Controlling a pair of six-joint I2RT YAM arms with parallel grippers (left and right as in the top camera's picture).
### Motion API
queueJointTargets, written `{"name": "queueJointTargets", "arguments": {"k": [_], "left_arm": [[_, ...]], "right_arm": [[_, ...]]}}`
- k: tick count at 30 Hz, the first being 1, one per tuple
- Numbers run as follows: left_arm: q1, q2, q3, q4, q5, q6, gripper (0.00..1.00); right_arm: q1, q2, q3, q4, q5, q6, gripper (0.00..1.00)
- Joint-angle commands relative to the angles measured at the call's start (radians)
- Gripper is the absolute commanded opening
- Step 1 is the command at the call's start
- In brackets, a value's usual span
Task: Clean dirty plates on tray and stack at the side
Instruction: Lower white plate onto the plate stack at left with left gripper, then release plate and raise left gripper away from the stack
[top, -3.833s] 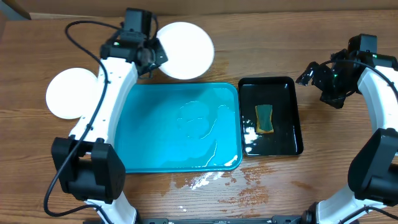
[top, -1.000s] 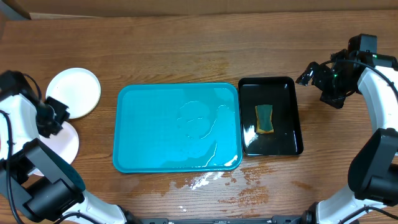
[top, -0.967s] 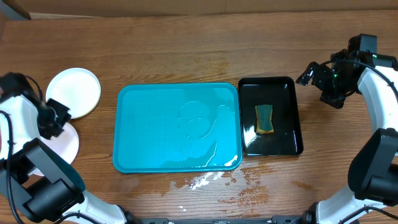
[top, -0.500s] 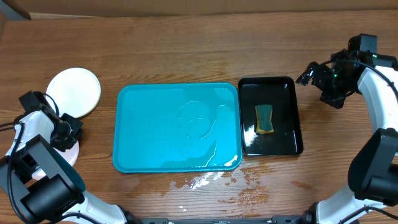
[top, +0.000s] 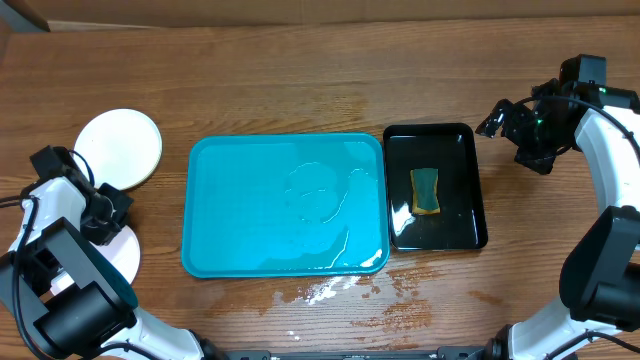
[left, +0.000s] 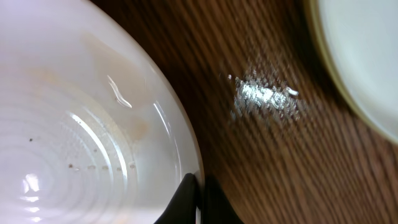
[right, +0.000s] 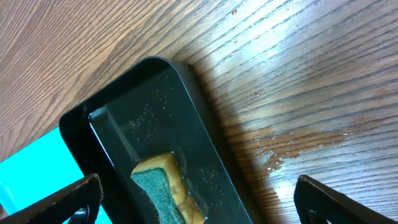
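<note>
Tray (top: 285, 165) emptied; pale plate (top: 120, 145), white plate (top: 125, 262) laid apart at frame left, stacking undone. Left fingers (left: 181, 205) clenched at white plate's rim; right fingers (right: 65, 198) spread, nothing held.

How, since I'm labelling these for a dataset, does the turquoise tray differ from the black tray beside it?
The turquoise tray is clearly larger than the black tray. Its long side runs across the table; the black tray's runs front to back. The turquoise tray carries no object; the black tray holds a sponge. Both are rimmed, round-cornered rectangles and look wet.
</note>
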Motion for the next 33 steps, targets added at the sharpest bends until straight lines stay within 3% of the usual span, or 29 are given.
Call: {"name": "queueJointTargets", "arguments": {"k": [1, 11, 17, 25, 33], "left_arm": [[-0.002, -0.029, 0.093, -0.042, 0.002, 0.015, 0.04], [-0.127, -0.032, 0.359, -0.105, 0.005, 0.036, 0.04], [-0.278, -0.032, 0.370, 0.026, -0.027, 0.049, 0.04], [-0.436, -0.019, 0.369, 0.138, -0.245, 0.117, 0.04], [-0.457, 0.030, 0.369, 0.169, -0.286, 0.154, 0.04]], "right_arm": [[-0.003, -0.010, 0.026, 0.002, -0.005, 0.004, 1.00], [-0.003, -0.010, 0.026, 0.002, -0.006, 0.004, 1.00], [-0.003, -0.010, 0.026, 0.002, -0.005, 0.004, 1.00], [-0.003, -0.010, 0.026, 0.002, -0.006, 0.004, 1.00], [-0.003, -0.010, 0.026, 0.002, -0.006, 0.004, 1.00]]}}
